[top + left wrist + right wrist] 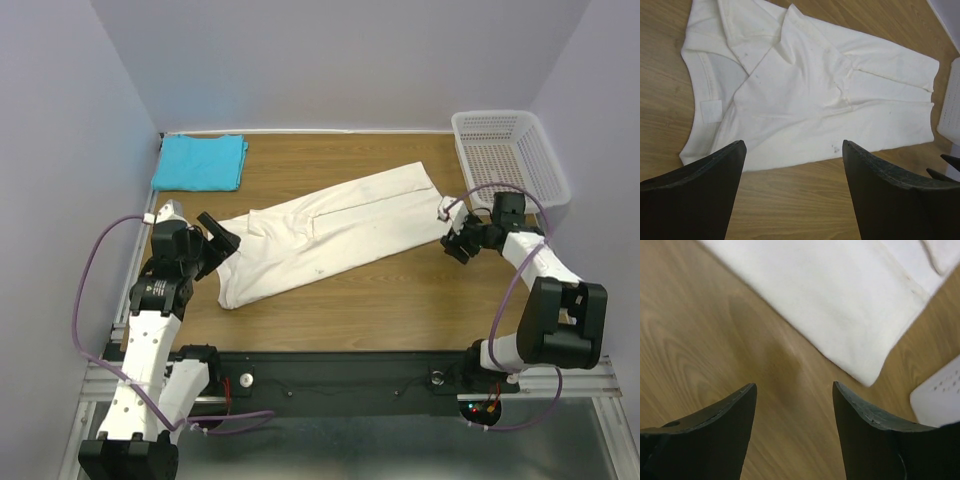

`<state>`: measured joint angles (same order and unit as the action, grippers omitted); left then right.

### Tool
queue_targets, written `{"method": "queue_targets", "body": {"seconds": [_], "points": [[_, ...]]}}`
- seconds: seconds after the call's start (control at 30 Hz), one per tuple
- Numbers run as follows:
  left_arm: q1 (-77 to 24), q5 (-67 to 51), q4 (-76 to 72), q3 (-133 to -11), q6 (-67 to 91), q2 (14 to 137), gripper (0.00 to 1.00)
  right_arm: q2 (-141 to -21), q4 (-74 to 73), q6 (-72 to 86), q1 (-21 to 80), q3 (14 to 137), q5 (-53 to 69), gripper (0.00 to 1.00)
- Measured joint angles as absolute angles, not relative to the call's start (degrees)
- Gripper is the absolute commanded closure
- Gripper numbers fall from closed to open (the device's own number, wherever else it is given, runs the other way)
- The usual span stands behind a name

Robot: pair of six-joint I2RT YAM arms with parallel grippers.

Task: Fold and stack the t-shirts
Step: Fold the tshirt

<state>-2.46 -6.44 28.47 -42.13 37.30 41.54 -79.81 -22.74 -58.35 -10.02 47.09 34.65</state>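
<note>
My left tool (222, 238) and right tool (452, 240) both gape empty at the collar and hem ends of the cream-white t-shirt (330, 235), its long axis running between them across the counter (400, 300); the turquoise t-shirt (200, 162) lies folded far-left.

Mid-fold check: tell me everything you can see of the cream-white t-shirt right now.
The cream-white t-shirt is soft, plain cloth with a few small dark specks. Its sides and sleeves are folded inward, making a long strip. It lies flat and diagonal on the wooden table. The collar end, with its neck label, is by the left end effector, and the hem end is by the right end effector. Both are open and neither grips it.
</note>
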Motion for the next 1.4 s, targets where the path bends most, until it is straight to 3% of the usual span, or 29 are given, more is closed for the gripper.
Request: {"method": "queue_targets", "body": {"seconds": [0.13,0.27,0.77,0.87,0.9,1.13,1.2,1.4], "points": [[-2.46,-6.44,26.83,-42.13,35.92,42.44,0.11,-86.06,-30.30,-81.97,-10.04,50.72,36.40,0.35],[-2.46,-6.44,26.17,-42.13,34.61,42.96,0.11,-96.18,-34.76,-94.74,-10.07,58.72,36.18,0.39],[-2.46,-7.97,24.58,-39.68,33.71,41.91,0.11,-104.16,-38.37,-105.82,-7.64,66.57,30.59,0.48],[-2.46,-8.47,24.60,-39.68,33.76,41.80,0.11,-105.75,-38.57,-105.60,-7.20,68.71,29.58,0.53],[-2.46,-8.58,24.60,-39.68,33.76,41.76,0.11,-106.24,-38.50,-105.60,-7.07,69.28,29.19,0.62],[-2.46,-8.60,24.71,-39.68,33.76,41.17,0.11,-106.67,-37.89,-107.24,-6.59,68.82,26.50,0.95],[-2.46,-8.60,24.73,-39.68,33.76,40.95,0.11,-105.75,-36.67,-108.55,-6.52,67.18,25.91,0.99],[-2.46,-8.64,25.04,-39.68,33.76,40.56,0.11,-101.25,-34.00,-110.80,-6.28,61.08,23.90,0.99]]}}
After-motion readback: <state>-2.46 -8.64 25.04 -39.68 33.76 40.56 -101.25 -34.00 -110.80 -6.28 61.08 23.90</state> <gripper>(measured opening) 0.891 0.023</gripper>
